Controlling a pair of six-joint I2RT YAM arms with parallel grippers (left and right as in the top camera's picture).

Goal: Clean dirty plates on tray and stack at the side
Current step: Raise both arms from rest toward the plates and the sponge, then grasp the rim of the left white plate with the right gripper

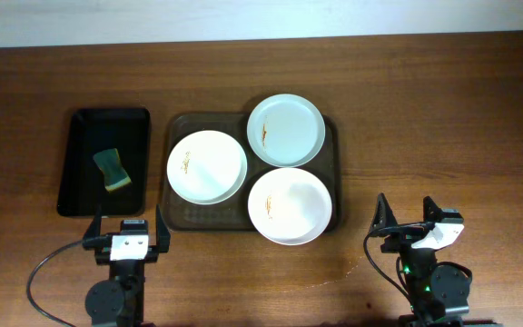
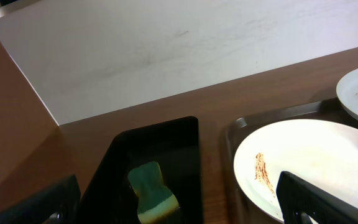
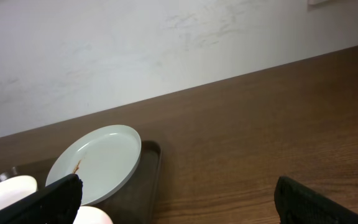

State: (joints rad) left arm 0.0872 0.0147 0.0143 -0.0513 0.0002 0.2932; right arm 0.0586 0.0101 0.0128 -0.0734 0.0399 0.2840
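Three white plates lie on the dark brown tray (image 1: 330,154). The left plate (image 1: 207,167) has an orange-brown smear and also shows in the left wrist view (image 2: 316,162). The faintly bluish far plate (image 1: 285,130) shows in the right wrist view (image 3: 98,163). The near right plate (image 1: 290,205) has a smear too. My left gripper (image 1: 126,229) is open and empty near the table's front, facing the sponge. My right gripper (image 1: 405,219) is open and empty at the front right, apart from the tray.
A narrow black tray (image 1: 80,168) at the left holds a green and yellow sponge (image 1: 113,171), also in the left wrist view (image 2: 153,193). Bare wooden table (image 1: 443,118) lies right of the brown tray. A pale wall borders the far edge.
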